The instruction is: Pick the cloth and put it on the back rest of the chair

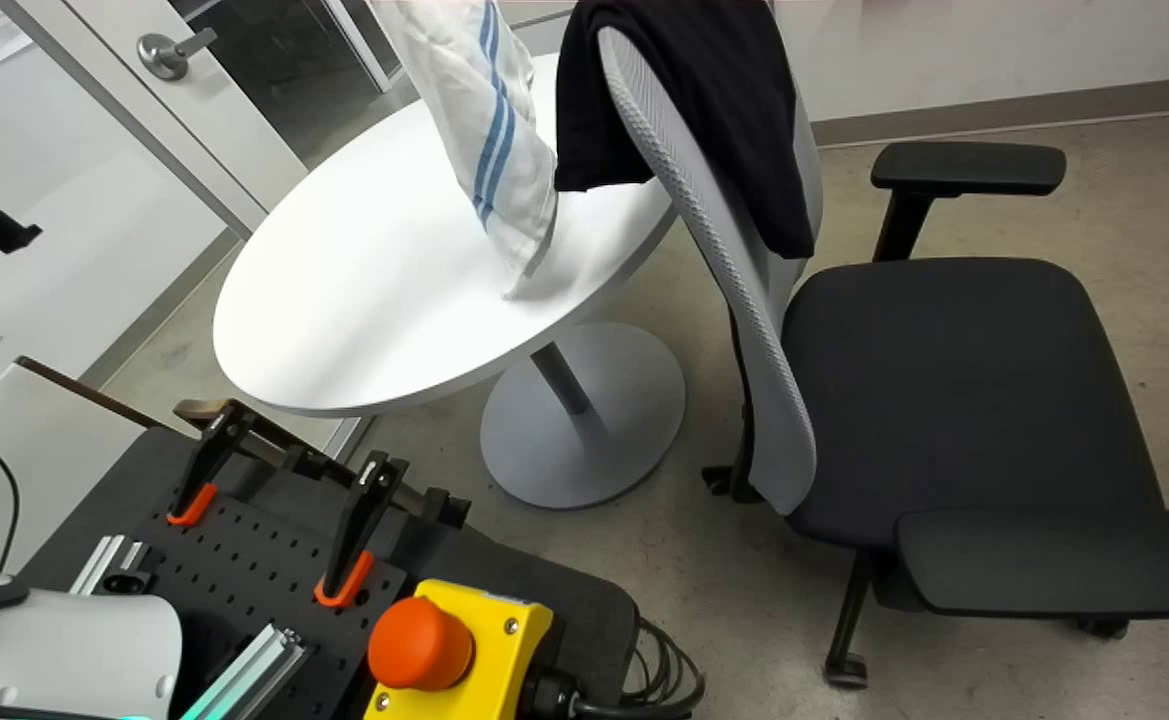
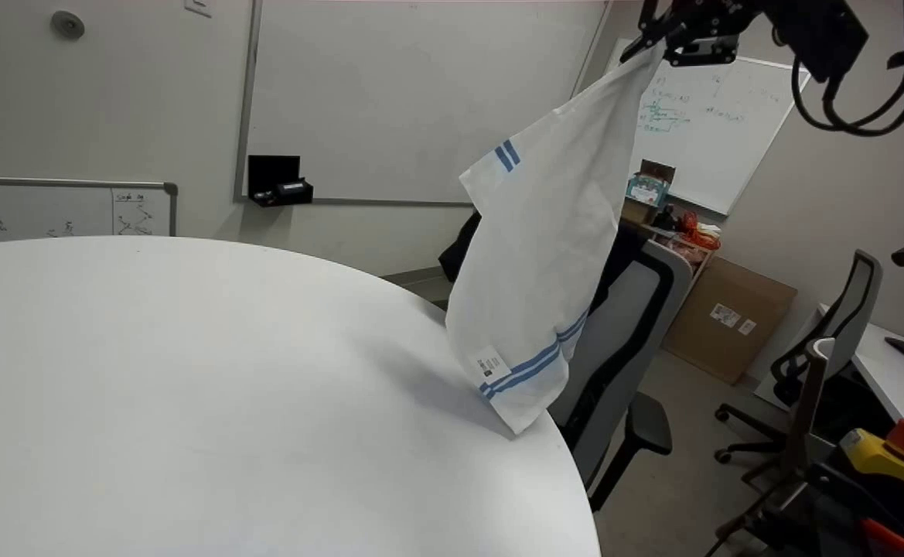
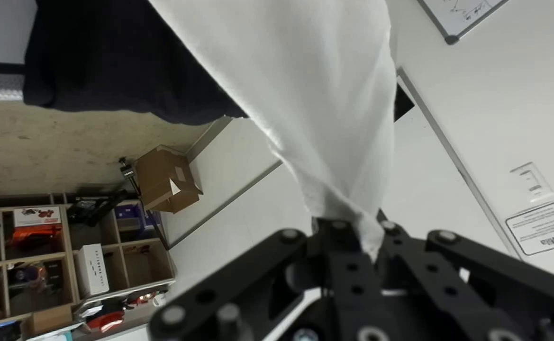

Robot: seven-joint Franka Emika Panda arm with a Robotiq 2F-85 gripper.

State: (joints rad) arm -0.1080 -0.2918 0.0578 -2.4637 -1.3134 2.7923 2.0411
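The white cloth with blue stripes hangs from my gripper in both exterior views [image 1: 489, 130] [image 2: 537, 255]. My gripper [image 2: 653, 50] is shut on its upper corner. In the wrist view the cloth [image 3: 324, 94] runs up from between the fingertips [image 3: 359, 225]. Its lower corner hangs over the table's edge area; I cannot tell if it touches. The grey chair back rest [image 1: 779, 420] stands beside the cloth and also shows in an exterior view [image 2: 622, 309]. A black garment [image 1: 704, 110] is draped over the back rest and shows in the wrist view [image 3: 115, 71].
The round white table [image 1: 364, 260] stands beside the chair, behind its back rest. The chair has a black seat [image 1: 964, 380] and armrests [image 1: 969, 168]. A yellow box with a red button [image 1: 484, 640] and clamps [image 1: 359, 530] sit on the robot's dark stand.
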